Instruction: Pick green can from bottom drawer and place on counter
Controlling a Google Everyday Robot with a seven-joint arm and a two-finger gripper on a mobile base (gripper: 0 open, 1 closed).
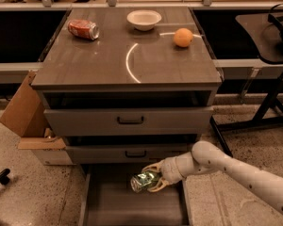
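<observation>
Cabinet unit: the tabletop (85, 65) is a broad rectangular slab of glossy grey-brown wood grain with a thick front edge and a curved streak of reflected light across its middle.

A red soda can (83, 29) lies on its side near the rear left corner. A shallow round white bowl (144, 19) sits at the rear edge, about centre. A matte orange (183, 37) rests near the rear right corner.

Below the front edge, two flat grey drawer fronts (85, 121) carry black bar handles.

The bottom drawer (132, 208) is pulled out. It is a tray with a plain flat floor and low side walls.

The gripper (148, 179) is above the drawer near its rear edge, right of centre. Its pale curved fingers (152, 166) are clamped on the green can (140, 182), which lies tilted on its side, metallic, with a shiny end facing left. Whether the can touches the drawer floor cannot be told.

The smooth off-white arm (236, 168) enters from the lower right.

A cardboard box (21, 109) stands on the speckled floor (33, 192), left of the cabinet.
</observation>
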